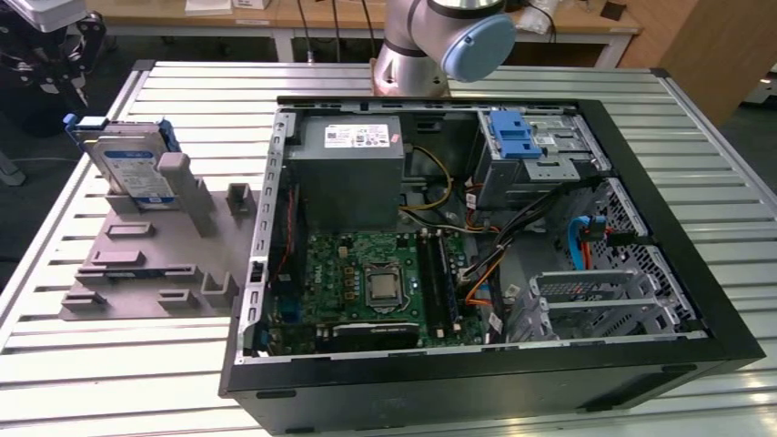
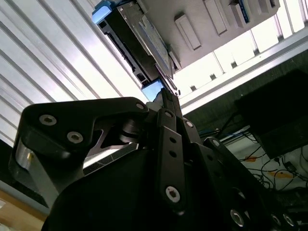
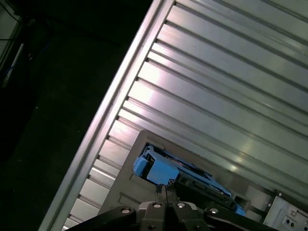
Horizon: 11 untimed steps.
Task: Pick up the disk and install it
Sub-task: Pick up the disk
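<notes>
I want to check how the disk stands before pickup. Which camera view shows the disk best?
The exterior view: the disk stands on edge in the grey holder, label facing the camera. The second wrist view shows its side edge; the first wrist view, a blue corner.

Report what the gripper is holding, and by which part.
Nothing is held. The gripper is shut with nothing between its fingers, and the disk stands upright and untouched in the grey stand.

a ribbed metal desk [image 1: 109, 364] is catching bright light; pale wooden benches [image 1: 340, 16] are standing behind it, dark floor [image 1: 18, 214] showing beside it.
</notes>
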### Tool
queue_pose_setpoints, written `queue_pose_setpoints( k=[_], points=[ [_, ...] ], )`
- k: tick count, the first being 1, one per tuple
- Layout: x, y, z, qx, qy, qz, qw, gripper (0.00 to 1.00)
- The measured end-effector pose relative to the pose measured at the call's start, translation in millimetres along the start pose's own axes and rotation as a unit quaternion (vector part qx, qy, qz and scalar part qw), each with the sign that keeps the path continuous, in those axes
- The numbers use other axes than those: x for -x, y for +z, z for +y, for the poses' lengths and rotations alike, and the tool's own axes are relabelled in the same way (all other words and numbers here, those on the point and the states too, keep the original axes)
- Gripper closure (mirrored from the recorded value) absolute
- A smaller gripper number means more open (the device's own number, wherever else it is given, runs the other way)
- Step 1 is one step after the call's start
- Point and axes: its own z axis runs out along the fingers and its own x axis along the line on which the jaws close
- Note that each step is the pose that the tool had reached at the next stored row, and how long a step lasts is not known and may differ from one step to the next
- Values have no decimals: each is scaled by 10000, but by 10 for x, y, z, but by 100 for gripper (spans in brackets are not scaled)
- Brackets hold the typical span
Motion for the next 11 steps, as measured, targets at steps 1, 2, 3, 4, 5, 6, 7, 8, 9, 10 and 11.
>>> queue_pose_setpoints(
  k=[1,2,3,4,5,6,7,8,9,10,11],
  points=[
    [0,0,0,0,-15,1,10000,89],
    [0,0,0,0,-29,1,10000,89],
    [-1,0,0,-1,-42,2,10000,89],
    [-1,0,0,0,-57,2,10000,89],
    [-1,0,0,0,-71,3,10000,89],
    [-1,0,0,0,-85,3,10000,89],
    [-1,1,0,0,-98,3,10000,89],
    [-2,1,1,0,-113,4,9999,89],
    [-2,1,1,0,-126,4,9999,89],
    [-2,1,1,-1,-139,5,9999,89],
    [-3,1,1,-1,-152,6,9999,89]
  ],
)
